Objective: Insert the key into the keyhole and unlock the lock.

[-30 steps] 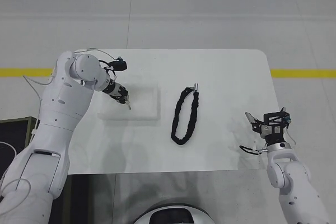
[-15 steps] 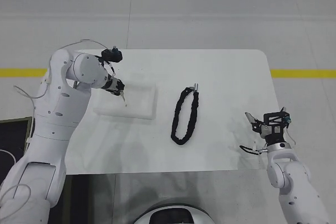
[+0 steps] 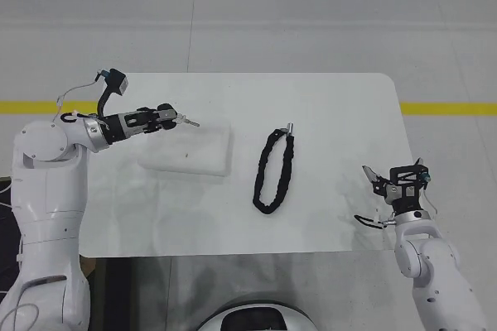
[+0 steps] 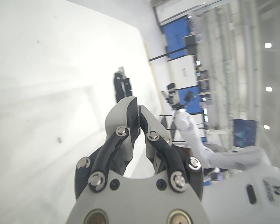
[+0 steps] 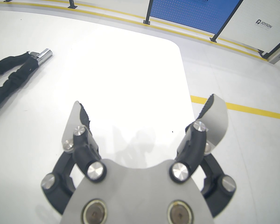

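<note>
A: Left jaws pinched shut on the key [image 3: 189, 122]; right jaws spread wide, empty.
B: Lock [image 3: 275, 170] on the desk [image 3: 340, 107], well ahead of the left jaws.
A: Should line blade with the silver end [image 3: 288, 129], square, before pushing.
B: White pad [image 3: 203, 153] just below the left jaws; better passed over.

In the top view, looks straight down from high above, far enough to take in the whole white bench [image 3: 331, 107] and some floor [image 3: 315, 33] around it. In the left wrist view, sits close behind the left end effector [image 4: 137, 105] and faces low along the bench toward the black chain lock [image 4: 119, 87]; in the right wrist view, sits close behind the right end effector [image 5: 146, 101], facing forward across the bench. Shares the chain lock across all three views.
</note>
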`<move>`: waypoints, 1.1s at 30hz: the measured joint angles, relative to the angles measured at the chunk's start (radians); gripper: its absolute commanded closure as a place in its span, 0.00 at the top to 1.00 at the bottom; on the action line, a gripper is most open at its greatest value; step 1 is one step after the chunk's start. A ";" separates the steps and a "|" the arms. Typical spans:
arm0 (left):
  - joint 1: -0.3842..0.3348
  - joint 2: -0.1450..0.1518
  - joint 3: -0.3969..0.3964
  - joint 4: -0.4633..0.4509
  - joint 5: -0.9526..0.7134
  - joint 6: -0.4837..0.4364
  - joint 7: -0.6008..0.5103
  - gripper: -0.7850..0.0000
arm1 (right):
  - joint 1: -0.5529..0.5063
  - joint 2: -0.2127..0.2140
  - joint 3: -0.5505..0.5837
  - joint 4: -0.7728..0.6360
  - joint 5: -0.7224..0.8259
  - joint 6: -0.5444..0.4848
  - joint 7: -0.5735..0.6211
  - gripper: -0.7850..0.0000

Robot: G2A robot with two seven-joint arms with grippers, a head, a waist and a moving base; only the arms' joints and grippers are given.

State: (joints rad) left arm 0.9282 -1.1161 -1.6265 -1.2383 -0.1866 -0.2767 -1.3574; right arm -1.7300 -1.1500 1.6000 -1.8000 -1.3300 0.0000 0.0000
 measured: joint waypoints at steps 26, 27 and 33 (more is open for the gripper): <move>-0.012 0.000 0.012 0.077 -0.107 -0.019 -0.052 0.00 | 0.511 -0.087 -0.453 0.016 0.459 0.154 0.790 1.00; -0.012 0.000 0.012 0.077 -0.107 -0.019 -0.052 0.00 | 0.538 -0.093 -0.466 0.017 0.475 0.182 0.817 1.00; -0.012 0.000 0.012 0.077 -0.107 -0.019 -0.052 0.00 | 0.556 -0.097 -0.471 0.005 0.465 0.204 0.819 1.00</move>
State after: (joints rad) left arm 0.9165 -1.1165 -1.6146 -1.1614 -0.2939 -0.2958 -1.4093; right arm -1.1737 -1.2469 1.1290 -1.7946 -0.8649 0.2041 0.8190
